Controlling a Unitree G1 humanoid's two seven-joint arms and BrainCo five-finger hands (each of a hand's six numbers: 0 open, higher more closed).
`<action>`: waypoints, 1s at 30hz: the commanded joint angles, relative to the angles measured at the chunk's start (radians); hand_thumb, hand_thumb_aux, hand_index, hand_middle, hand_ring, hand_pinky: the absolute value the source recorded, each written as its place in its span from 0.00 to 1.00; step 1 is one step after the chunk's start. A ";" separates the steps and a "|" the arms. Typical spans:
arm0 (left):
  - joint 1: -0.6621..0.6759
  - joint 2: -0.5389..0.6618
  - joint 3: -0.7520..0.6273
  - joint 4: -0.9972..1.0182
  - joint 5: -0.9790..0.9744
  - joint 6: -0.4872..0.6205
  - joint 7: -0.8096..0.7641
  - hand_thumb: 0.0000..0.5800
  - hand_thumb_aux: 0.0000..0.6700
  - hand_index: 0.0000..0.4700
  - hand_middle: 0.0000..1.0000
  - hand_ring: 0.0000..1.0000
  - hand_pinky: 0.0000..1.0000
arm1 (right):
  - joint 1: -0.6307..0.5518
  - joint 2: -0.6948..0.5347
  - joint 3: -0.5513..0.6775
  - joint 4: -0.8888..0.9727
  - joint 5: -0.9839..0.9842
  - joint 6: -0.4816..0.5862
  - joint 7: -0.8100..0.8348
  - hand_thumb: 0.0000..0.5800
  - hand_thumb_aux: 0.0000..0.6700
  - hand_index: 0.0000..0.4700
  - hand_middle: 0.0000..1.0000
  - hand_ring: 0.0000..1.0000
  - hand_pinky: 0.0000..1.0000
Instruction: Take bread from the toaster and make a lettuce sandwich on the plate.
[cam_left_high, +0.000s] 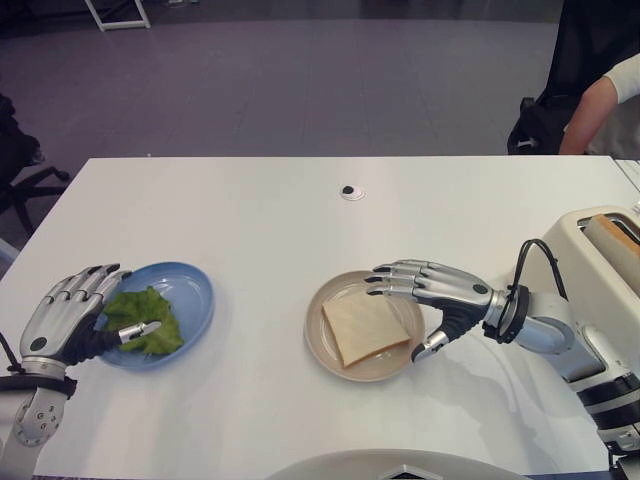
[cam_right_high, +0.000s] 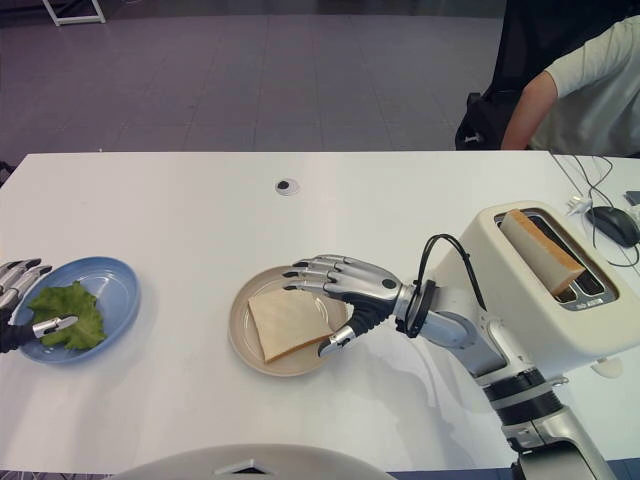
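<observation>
Lettuce on the left, bread plated in the middle, toaster on the right.
Left hand (cam_left_high: 68, 315) lies at the near left over the blue dish (cam_left_high: 198, 288), fingers spread wide, thumb tip hovering over the lettuce leaf (cam_left_high: 150, 318) without closing on it. Centre, a bread slice (cam_left_high: 362, 332) lies flat on the beige plate (cam_left_high: 314, 328). The right hand (cam_left_high: 432, 288) arches wide over the slice's right side, holding nothing, thumb tip at its near right corner. Far right on the white table (cam_left_high: 250, 220) stands the toaster (cam_right_high: 520, 312) with a second slice (cam_right_high: 540, 252) sticking up from a slot.
</observation>
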 joint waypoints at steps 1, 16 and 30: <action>-0.047 0.052 -0.089 0.116 0.060 -0.037 0.009 0.00 0.00 0.00 0.00 0.00 0.00 | 0.013 0.000 -0.009 0.006 0.009 0.001 0.019 0.00 0.00 0.00 0.00 0.00 0.00; -0.223 0.132 -0.319 0.429 0.102 -0.126 0.110 0.34 0.19 0.19 0.00 0.00 0.00 | 0.020 0.008 -0.014 0.003 0.020 0.002 0.041 0.00 0.00 0.00 0.00 0.00 0.00; -0.229 0.150 -0.329 0.374 0.049 -0.152 0.135 1.00 1.00 1.00 0.00 0.00 0.00 | 0.012 0.016 -0.015 0.004 0.008 -0.002 0.042 0.00 0.00 0.00 0.00 0.00 0.00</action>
